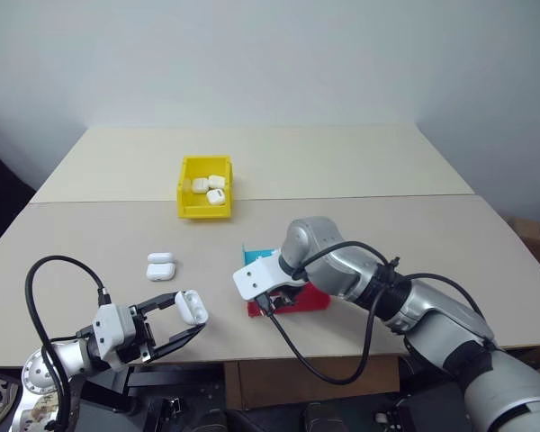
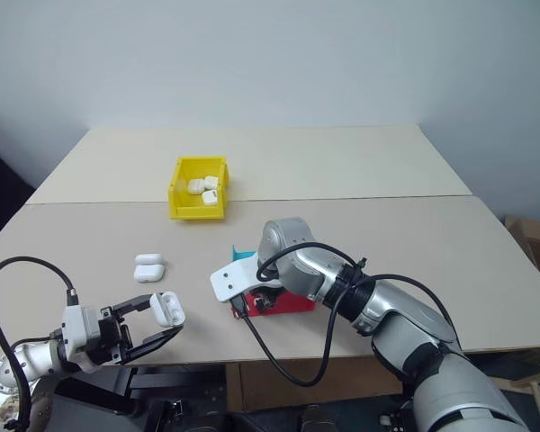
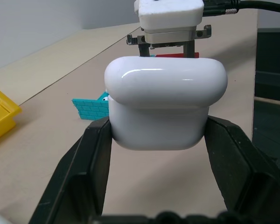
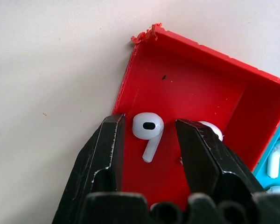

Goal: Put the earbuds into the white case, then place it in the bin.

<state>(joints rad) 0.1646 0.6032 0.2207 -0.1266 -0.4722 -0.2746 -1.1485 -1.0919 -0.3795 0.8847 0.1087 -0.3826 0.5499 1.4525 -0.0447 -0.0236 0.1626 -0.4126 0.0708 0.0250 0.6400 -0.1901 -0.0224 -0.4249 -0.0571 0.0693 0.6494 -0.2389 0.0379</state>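
The left gripper (image 1: 182, 317) hovers just past the near edge of the table (image 1: 360, 162), its two black fingers (image 3: 95, 158) clamped on the sides of the white case (image 1: 192, 307), whose lid stands flipped open. One more case lies with its lid flipped open on the tabletop just beyond it, with bare surface all round it.

The right gripper (image 4: 149, 140) points steeply down into the red half of the shallow red-and-blue tray (image 1: 308, 301), which sits near the table's front edge. Its fingers are parted, straddling one earbud (image 4: 148, 131) that lies on the red floor; neither finger visibly touches it. A second earbud (image 4: 210, 131) peeks out behind one finger, and more lie in the blue half (image 4: 277, 158) (partly cut off at the frame edge). One corner of the red wall looks frayed.

The yellow bin (image 1: 204, 186) stands well beyond both grippers, toward the middle of the table, holding several white cases. A wide stretch of open tabletop lies between the bin and the tray, and the far half of the table is bare.
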